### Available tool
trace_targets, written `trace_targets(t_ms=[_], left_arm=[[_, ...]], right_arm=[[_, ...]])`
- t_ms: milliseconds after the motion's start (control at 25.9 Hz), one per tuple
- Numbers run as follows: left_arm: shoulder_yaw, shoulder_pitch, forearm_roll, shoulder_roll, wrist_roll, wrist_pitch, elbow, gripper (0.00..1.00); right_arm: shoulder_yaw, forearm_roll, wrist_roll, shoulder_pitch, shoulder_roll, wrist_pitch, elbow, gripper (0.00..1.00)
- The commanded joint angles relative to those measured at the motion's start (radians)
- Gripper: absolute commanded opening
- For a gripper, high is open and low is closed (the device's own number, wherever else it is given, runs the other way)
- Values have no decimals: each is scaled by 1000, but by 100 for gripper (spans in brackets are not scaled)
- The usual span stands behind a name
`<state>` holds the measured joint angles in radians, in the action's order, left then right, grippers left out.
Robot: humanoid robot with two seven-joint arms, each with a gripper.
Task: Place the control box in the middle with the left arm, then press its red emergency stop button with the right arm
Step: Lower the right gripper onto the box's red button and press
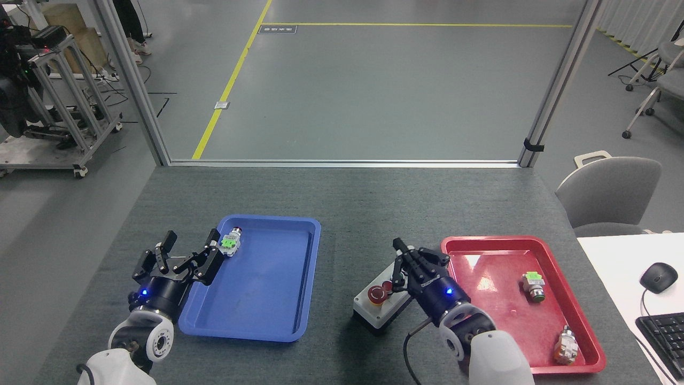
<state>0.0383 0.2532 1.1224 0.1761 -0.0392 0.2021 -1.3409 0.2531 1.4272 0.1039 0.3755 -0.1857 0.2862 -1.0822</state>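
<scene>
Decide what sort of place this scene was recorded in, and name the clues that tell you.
Most likely a robotics lab or industrial test workshop: yellow safety lines taped on a grey floor, an aluminium-frame equipment cart, and a felt-covered workbench holding parts trays and a control box.

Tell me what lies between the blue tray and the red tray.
In the head view, the control box stands on bare tabletop between the blue tray and red tray, with the right gripper over it.
</scene>
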Motion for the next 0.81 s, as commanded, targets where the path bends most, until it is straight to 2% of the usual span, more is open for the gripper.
trace_targets(t_ms=[0, 155, 232, 386, 773], left_arm=[[5, 8, 1, -6, 2, -41, 8, 99], [2, 8, 16, -3, -1, -110, 8, 99], [-2, 1, 20, 3, -2, -105, 2, 99], [-3, 0, 19, -30, -1, -110, -1, 99], [-6, -12, 19, -29, 9, -110, 9, 99]], right_arm=[[43, 73, 0, -30, 25, 13, 42, 0], [48, 75, 0, -30, 31, 13, 82, 0], [66, 75, 0, -24, 43, 13, 107, 0], [86, 75, 0, -20, 51, 8, 113, 0], [87, 76, -4, -17, 63, 11, 165, 0]])
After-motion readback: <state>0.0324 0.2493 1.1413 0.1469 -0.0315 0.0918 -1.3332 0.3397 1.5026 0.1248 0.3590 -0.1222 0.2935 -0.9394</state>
